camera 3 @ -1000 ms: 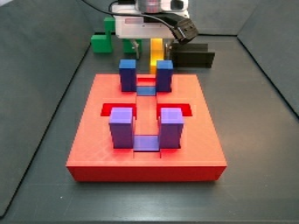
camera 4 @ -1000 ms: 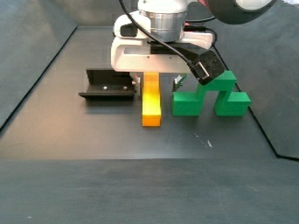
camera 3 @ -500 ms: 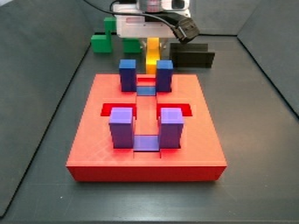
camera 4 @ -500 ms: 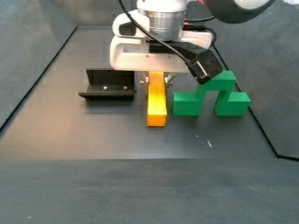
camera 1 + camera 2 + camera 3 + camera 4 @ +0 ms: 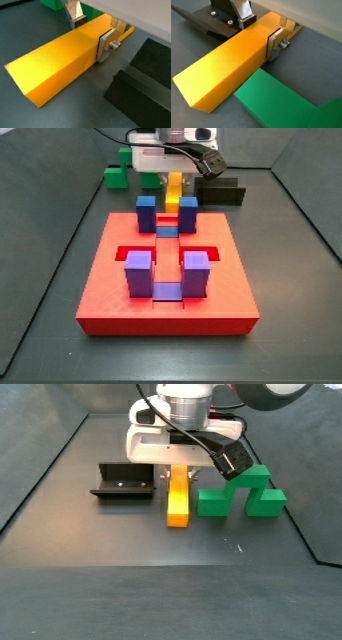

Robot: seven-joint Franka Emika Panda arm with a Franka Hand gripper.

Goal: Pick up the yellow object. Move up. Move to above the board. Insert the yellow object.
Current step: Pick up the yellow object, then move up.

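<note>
The yellow object (image 5: 178,499) is a long yellow-orange bar lying flat on the dark floor. It also shows in both wrist views (image 5: 60,60) (image 5: 228,65) and behind the board (image 5: 174,190). My gripper (image 5: 179,472) straddles the bar's far end, low over it (image 5: 90,35) (image 5: 260,34) (image 5: 174,173). One silver finger (image 5: 105,46) presses flat against the bar's side and the other finger (image 5: 75,20) stands at its opposite side, so the jaws are shut on it. The red board (image 5: 107,288) with four blue-purple posts (image 5: 142,273) lies apart from the bar.
A green stepped block (image 5: 241,494) (image 5: 284,105) stands close beside the bar on one side. The black fixture (image 5: 123,482) (image 5: 143,80) stands close on the other side. Dark walls enclose the floor.
The yellow bar shifted slightly sideways toward the green block a second ago as the fingers closed on it. Since half a second ago nothing has moved.
</note>
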